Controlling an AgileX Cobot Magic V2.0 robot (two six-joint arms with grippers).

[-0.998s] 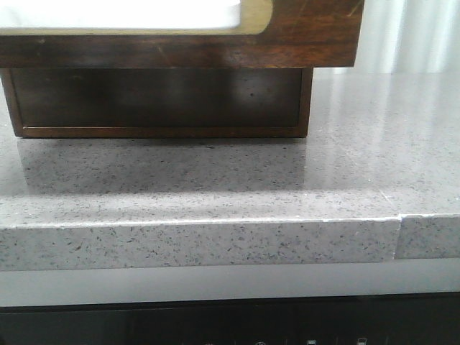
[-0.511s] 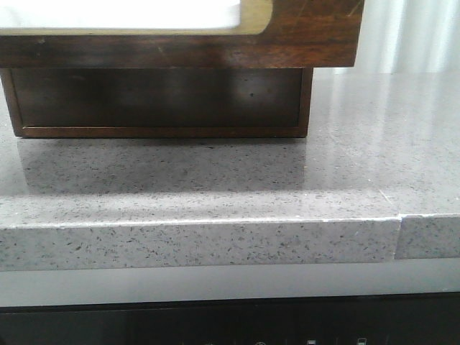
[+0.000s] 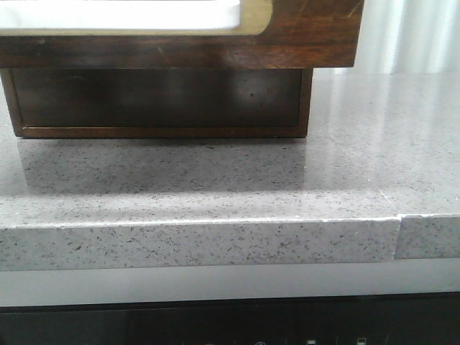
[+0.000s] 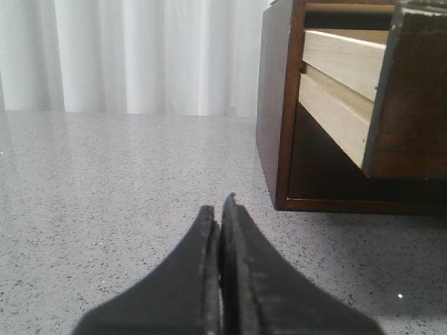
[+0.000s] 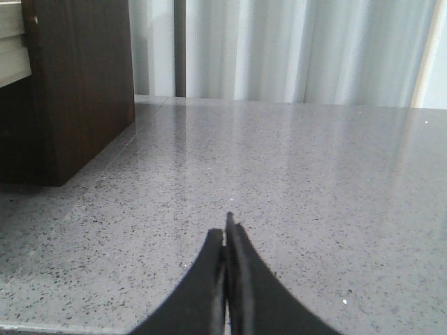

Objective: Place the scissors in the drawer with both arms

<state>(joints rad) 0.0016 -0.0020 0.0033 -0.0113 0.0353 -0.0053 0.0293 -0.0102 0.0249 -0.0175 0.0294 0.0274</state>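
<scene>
The drawer (image 3: 309,39) juts out of the cabinet at the top of the front view. Its dark brown scratched front carries a white rounded rectangle rimmed in tan. In the left wrist view the drawer (image 4: 408,98) stands pulled out, its pale wood side showing. My left gripper (image 4: 218,211) is shut with nothing between its fingers and hovers over the counter beside the cabinet's corner. My right gripper (image 5: 225,234) is also shut and empty, over bare counter on the cabinet's other side. Neither arm shows in the front view. The scissors are out of view.
The dark wooden cabinet (image 3: 158,100) sits on a speckled grey stone counter (image 3: 215,180), whose front edge (image 3: 201,244) has a seam (image 3: 399,237) at the right. White curtains (image 5: 300,49) hang behind. A black panel (image 3: 230,323) lies below the counter.
</scene>
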